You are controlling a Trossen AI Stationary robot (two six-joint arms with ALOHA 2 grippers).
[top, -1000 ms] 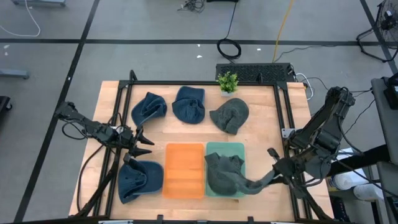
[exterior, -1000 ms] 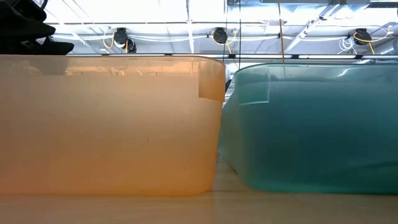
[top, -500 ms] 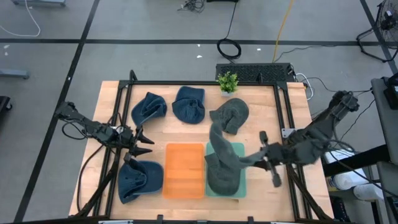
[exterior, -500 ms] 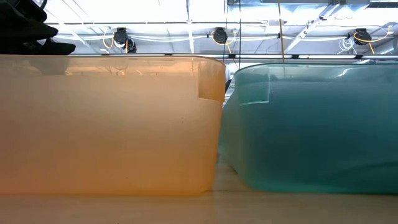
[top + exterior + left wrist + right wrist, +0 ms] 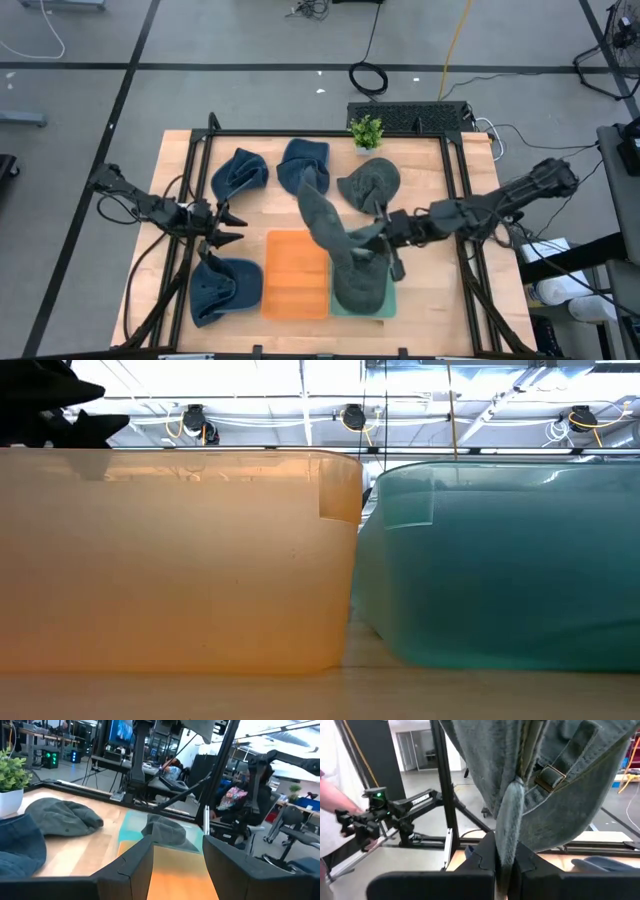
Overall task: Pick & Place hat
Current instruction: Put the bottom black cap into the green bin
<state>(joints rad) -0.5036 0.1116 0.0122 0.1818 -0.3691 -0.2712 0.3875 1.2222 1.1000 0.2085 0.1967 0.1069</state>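
My right gripper [image 5: 385, 237] reaches in from the table's right, above the green bin [image 5: 388, 300], and is shut on a grey hat [image 5: 322, 215] with a strap and buckle [image 5: 551, 774]. The cloth spreads from the gripper toward the far left, past the far end of the bins. A grey heap [image 5: 360, 285] lies in the green bin; I cannot tell whether it belongs to the held hat. My left gripper [image 5: 222, 228] waits open by the table's left edge, with nothing between its fingers [image 5: 135, 865]. My right gripper pinches a bunched fold of the grey hat [image 5: 511, 827] between its two fingers. The fingers point level and come from the table's right. The hat is lifted, with its loose cloth spread beyond the fingertips. I cannot tell whether its lower end touches the heap in the bin.
Another grey hat [image 5: 370, 185] and two blue hats [image 5: 240, 172] [image 5: 303, 165] lie along the far half of the table. A third blue hat [image 5: 225, 288] lies near left. A small potted plant [image 5: 367, 130] stands at the far edge. A black frame borders the table.
My right gripper has swung from the near right corner toward the table's left and far side, over the green bin, turning as it went. The grey hat came with it. Its held end, which trailed over the bin's right side, is now lifted and spread toward the far left.
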